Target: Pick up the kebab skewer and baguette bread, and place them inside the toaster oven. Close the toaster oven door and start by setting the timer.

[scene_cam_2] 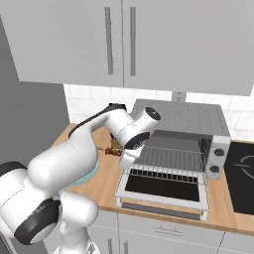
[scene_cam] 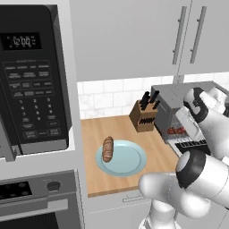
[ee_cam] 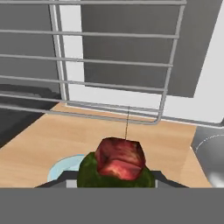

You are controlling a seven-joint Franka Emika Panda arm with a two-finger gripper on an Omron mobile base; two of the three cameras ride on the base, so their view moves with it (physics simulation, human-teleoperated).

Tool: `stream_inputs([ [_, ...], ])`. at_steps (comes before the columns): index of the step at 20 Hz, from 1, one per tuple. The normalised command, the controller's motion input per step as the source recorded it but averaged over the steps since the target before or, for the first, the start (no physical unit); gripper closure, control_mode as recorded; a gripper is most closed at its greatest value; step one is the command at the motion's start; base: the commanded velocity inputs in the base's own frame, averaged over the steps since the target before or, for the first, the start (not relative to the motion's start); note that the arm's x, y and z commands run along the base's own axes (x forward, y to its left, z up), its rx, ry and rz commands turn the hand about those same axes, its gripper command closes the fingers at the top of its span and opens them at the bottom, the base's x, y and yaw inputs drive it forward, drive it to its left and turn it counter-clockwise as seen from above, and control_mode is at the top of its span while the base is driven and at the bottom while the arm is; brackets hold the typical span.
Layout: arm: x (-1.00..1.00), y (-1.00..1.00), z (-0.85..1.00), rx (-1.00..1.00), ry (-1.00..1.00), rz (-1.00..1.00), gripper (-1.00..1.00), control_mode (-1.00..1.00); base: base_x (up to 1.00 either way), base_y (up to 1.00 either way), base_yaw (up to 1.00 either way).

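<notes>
Pincer (ee_cam: 117, 177) clamped on kebab skewer (ee_cam: 119, 159)
Skewer's long axis points straight ahead at the wire rack (ee_cam: 113, 61) of the toaster oven (scene_cam_2: 181, 119), which lies just beyond.

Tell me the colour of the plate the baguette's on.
Pale blue. The plate holding the baguette bread shows best in the left base view.
</notes>
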Motion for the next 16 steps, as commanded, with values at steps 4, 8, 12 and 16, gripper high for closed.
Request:
stream_inputs([
  [4, 0.0, -0.32, 0.0, -0.19, -0.09, -0.19, 1.0, -1.0, 0.0, 0.0, 0.0],
  [8, 0.0, -0.71, 0.0, -0.07, -0.01, -0.14, 1.0, -1.0, 0.0, 0.0, 0.0],
  [12, 0.09, -0.89, 0.0, -0.01, 0.01, -0.03, 1.0, -1.0, 0.0, 0.0, 0.0],
  [16, 0.46, -0.76, 0.01, 0.01, 0.02, 0.06, 1.0, -1.0, 0.0, 0.0, 0.0],
])
